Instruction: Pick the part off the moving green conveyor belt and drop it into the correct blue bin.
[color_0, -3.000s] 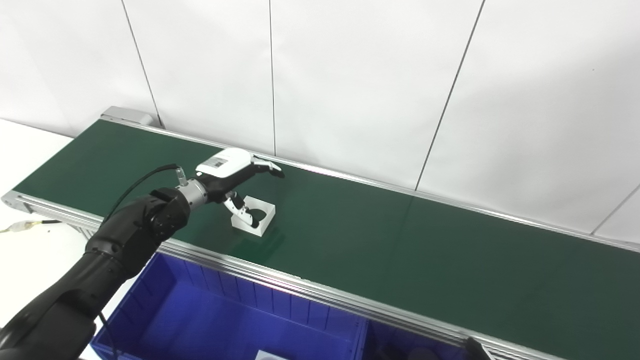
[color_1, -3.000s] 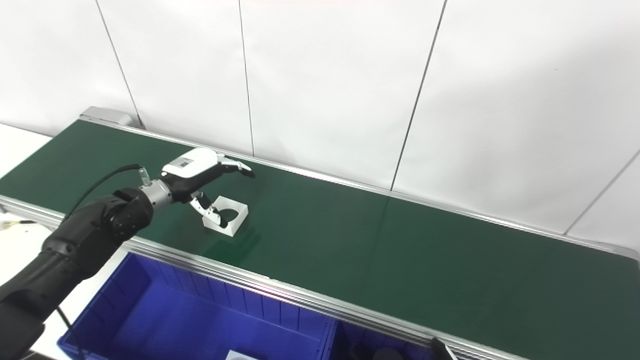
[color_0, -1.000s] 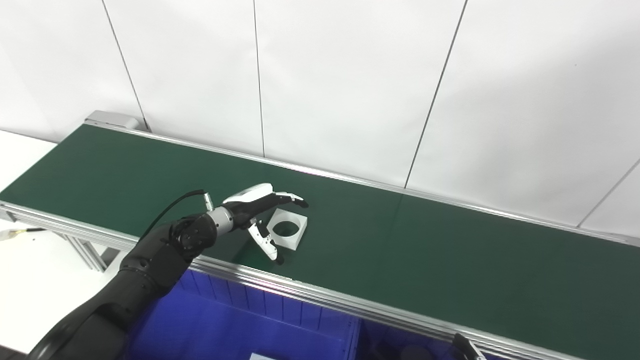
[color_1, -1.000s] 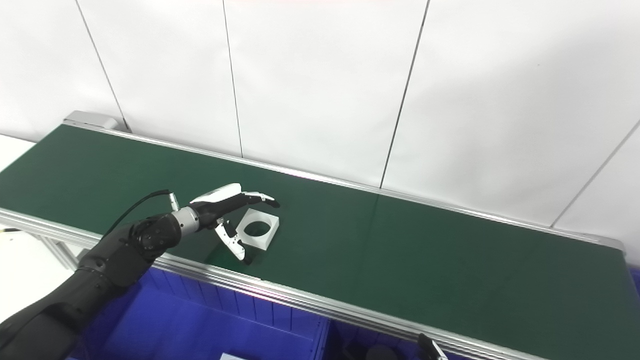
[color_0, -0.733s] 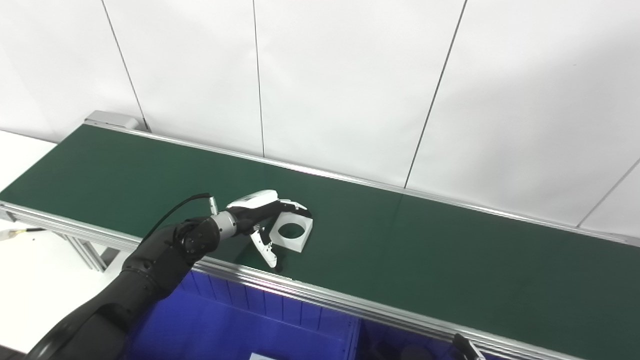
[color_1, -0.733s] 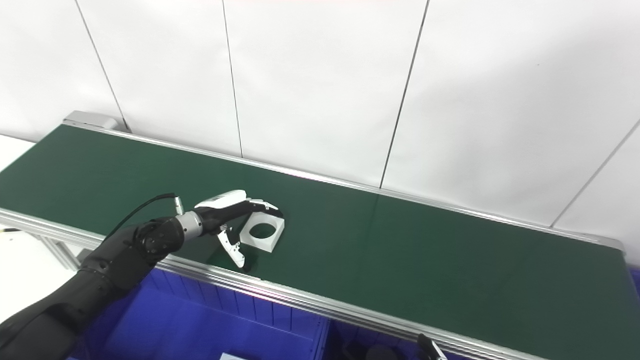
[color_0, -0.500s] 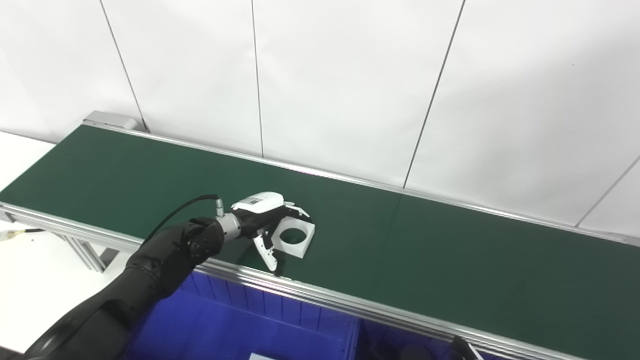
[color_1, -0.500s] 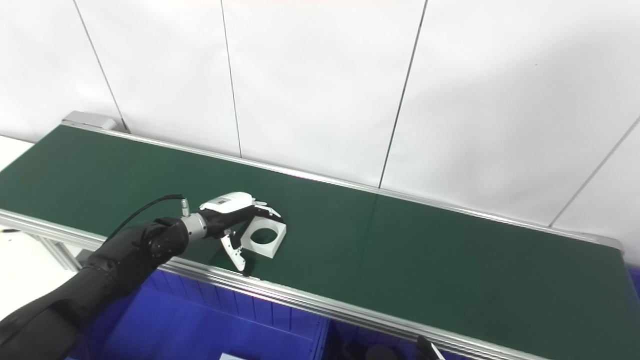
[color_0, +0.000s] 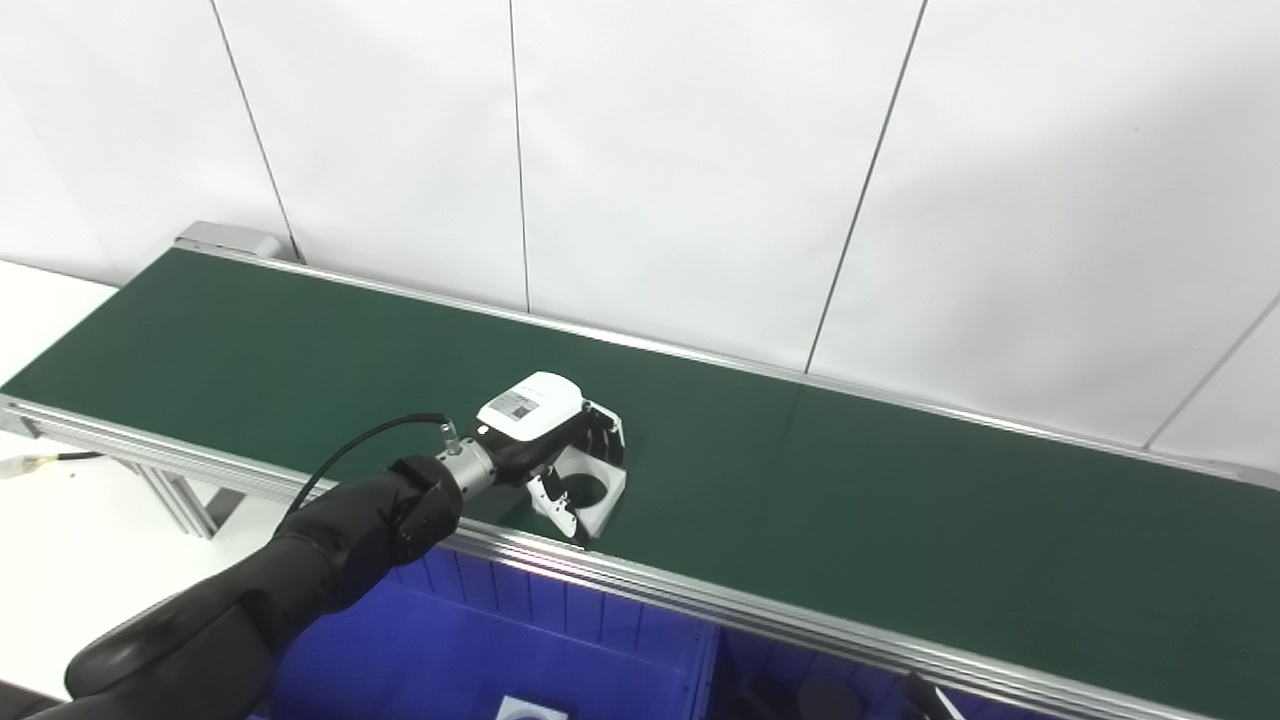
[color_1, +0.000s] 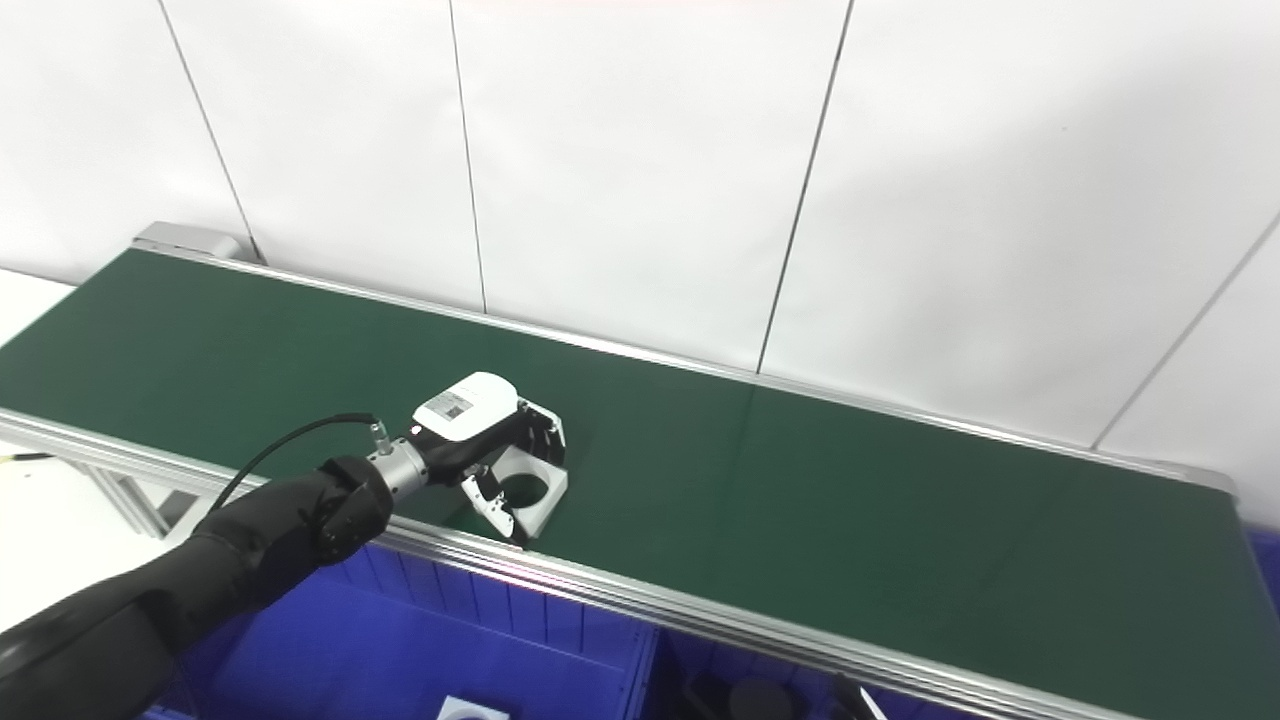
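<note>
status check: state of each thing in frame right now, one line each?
left hand: shut on the white part, fingers over its far edge, thumb at its near side
white part: on the belt near the front rail, round hole facing up
green conveyor belt: carrying only that part
left blue bin: holds one white part at the frame's bottom edge
right blue bin: holds dark round parts
right hand: only a tip visible

Black arm (color_0: 300, 570), white-shelled left hand (color_0: 535, 420), black cable (color_0: 350, 455)
</note>
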